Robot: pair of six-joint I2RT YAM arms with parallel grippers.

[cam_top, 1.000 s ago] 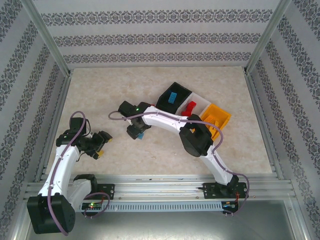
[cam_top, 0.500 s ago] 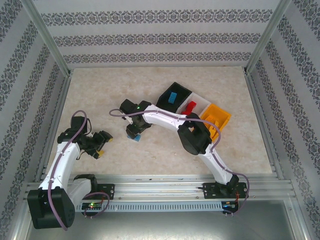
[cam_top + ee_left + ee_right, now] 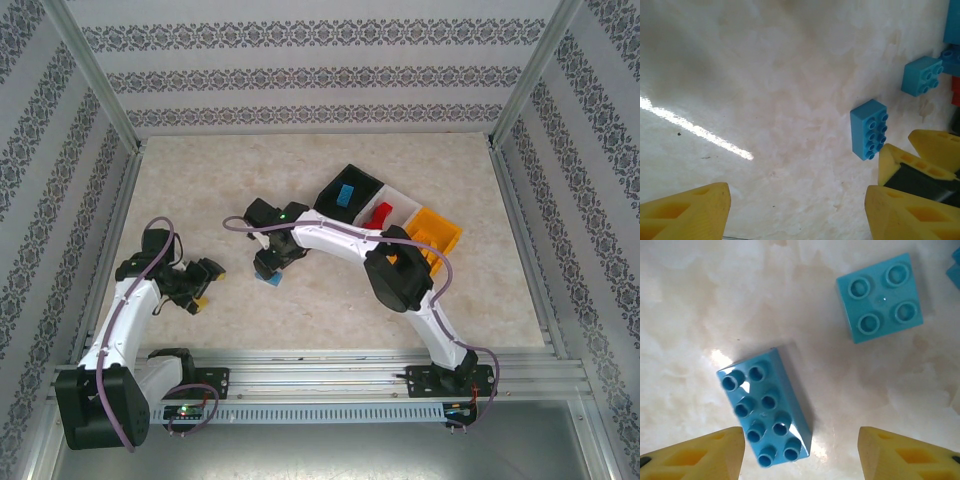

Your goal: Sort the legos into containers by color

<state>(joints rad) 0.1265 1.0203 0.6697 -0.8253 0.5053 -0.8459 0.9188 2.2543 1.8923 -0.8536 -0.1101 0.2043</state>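
A light blue eight-stud brick (image 3: 765, 407) and a light blue four-stud brick (image 3: 880, 297) lie studs up, apart, left of the black bin (image 3: 360, 177), white bin (image 3: 403, 203) and orange bin (image 3: 443, 230), which stand side by side in a row.

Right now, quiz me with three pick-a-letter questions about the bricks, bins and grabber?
1. Seen from above, where in its row is the black plastic bin? A left end B middle C right end
2. Studs on the long light blue plastic brick? A four B six C eight
3. The right gripper is: A gripping a red brick B open C shut empty
Answers: A, the white plastic bin and orange plastic bin lie right of it; C, two rows of four; B, its yellow fingers stand apart.
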